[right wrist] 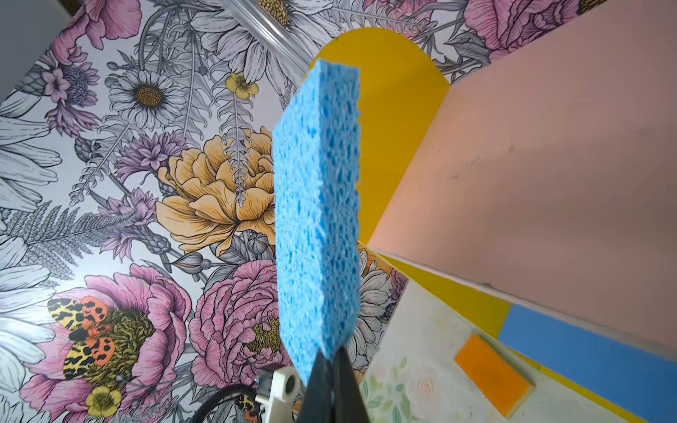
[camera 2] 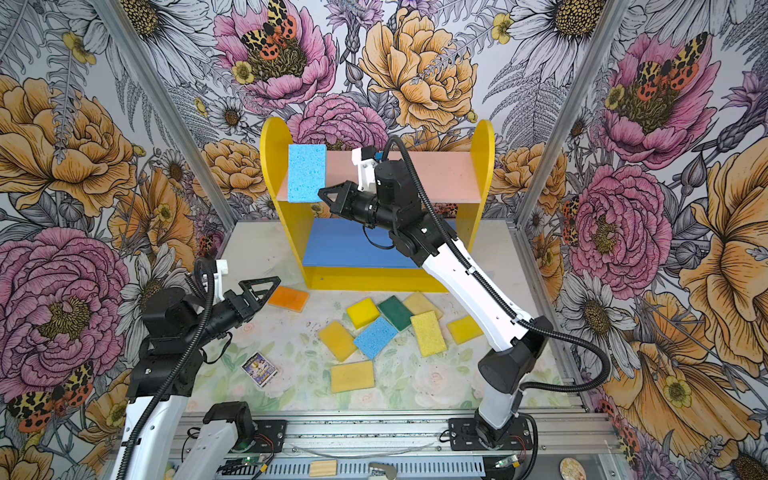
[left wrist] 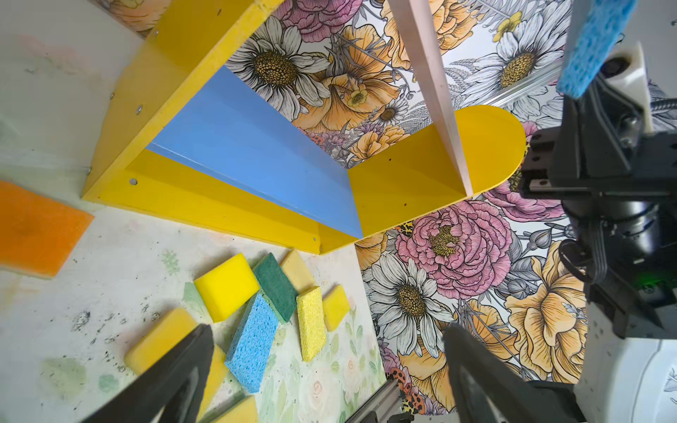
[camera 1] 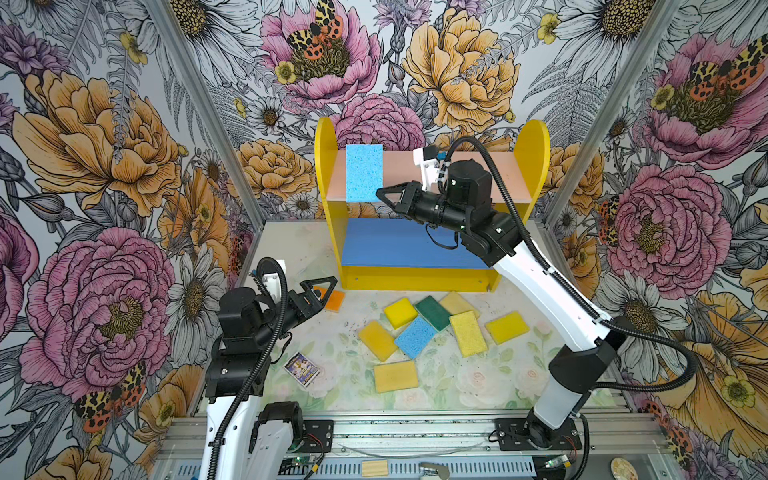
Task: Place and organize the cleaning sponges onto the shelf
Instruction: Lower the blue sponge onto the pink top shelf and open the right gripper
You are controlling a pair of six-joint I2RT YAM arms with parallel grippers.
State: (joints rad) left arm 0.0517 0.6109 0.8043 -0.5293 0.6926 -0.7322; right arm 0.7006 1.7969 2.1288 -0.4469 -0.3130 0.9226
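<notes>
Though aloft, right claw [camera 1: 380, 193] seemingly horizontal.

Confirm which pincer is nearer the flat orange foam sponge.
Left. Left pincer hovers open beside the orange sponge; right pincer up by the pink shelf board, gripping a light blue porous sponge.

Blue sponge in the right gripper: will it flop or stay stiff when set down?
Probably stiff: pinched by one edge in the right gripper, the blue sponge juts straight, no sag. Likely light, given open pores.
</notes>
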